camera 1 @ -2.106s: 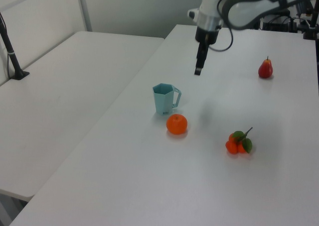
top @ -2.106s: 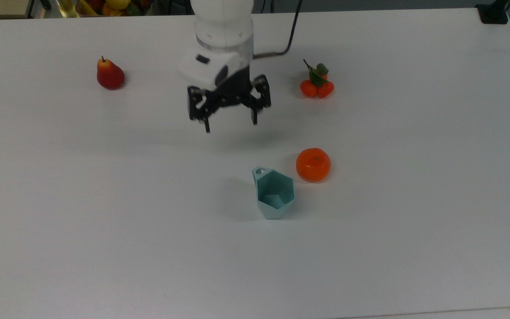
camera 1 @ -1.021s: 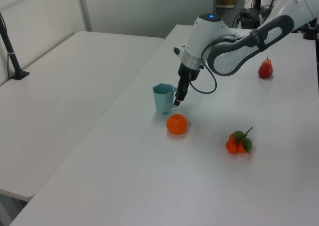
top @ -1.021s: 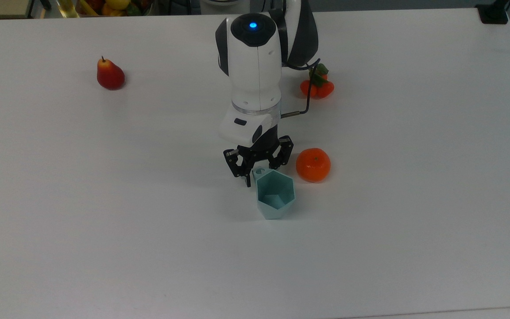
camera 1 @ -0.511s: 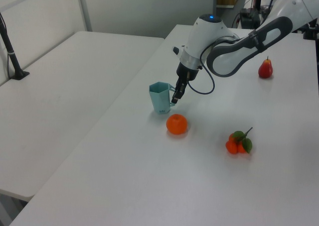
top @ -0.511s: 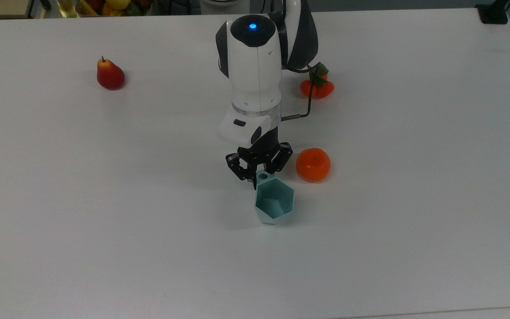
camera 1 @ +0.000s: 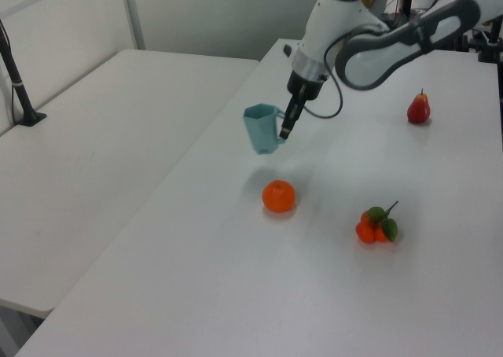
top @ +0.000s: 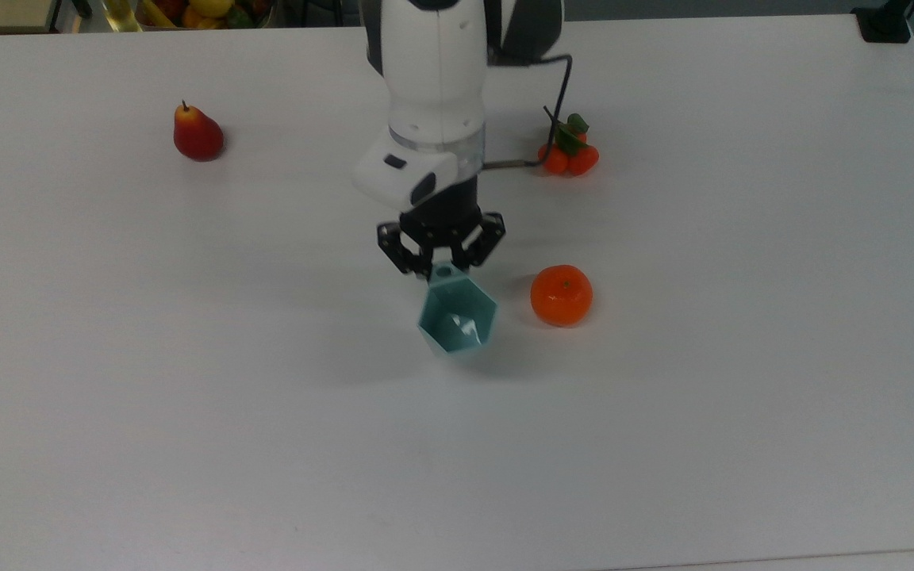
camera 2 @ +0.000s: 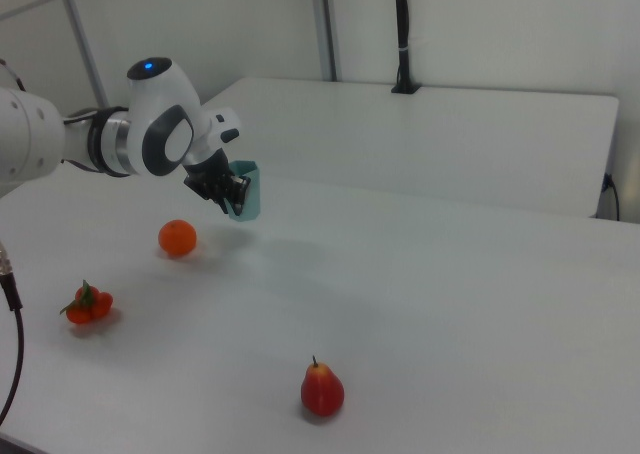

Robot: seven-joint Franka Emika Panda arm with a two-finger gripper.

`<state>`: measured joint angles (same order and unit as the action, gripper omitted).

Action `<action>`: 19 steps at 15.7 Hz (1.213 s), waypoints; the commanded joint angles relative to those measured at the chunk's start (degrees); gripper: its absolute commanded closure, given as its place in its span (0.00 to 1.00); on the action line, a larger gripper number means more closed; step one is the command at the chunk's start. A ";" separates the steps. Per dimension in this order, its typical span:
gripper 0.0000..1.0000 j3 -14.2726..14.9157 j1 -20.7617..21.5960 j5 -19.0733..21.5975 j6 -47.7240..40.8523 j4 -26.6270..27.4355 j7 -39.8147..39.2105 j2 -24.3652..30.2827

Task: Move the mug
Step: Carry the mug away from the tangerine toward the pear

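The pale teal faceted mug hangs in the air above the white table, tilted, with my gripper shut on its small tab handle. In the left view the mug sits well clear of the tabletop, held at its right side by my gripper. The right view shows the mug beside my gripper, with the white arm reaching in from the right view's left.
An orange lies just to the top view's right of the mug. A small cluster of orange fruit with leaves sits behind it, and a red pear at the top view's far left.
My gripper came down to the mug, closed on its handle, and has lifted it off the table, shifting it toward the top view's left and back.
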<state>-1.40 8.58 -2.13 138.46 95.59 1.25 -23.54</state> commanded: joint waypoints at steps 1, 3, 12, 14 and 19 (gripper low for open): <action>0.97 0.25 -2.07 -1.20 -7.15 11.86 4.01 12.17; 0.97 0.25 -3.56 -2.78 -7.16 18.02 5.07 16.66; 0.94 0.17 -5.24 -3.05 -6.72 26.58 13.16 18.54; 0.93 0.17 -5.41 -3.05 -6.72 26.49 13.16 18.27; 0.25 0.17 -5.50 -3.05 -7.42 26.40 12.99 18.36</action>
<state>-1.21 3.04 -3.97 130.96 120.94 12.87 -6.46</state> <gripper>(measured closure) 0.678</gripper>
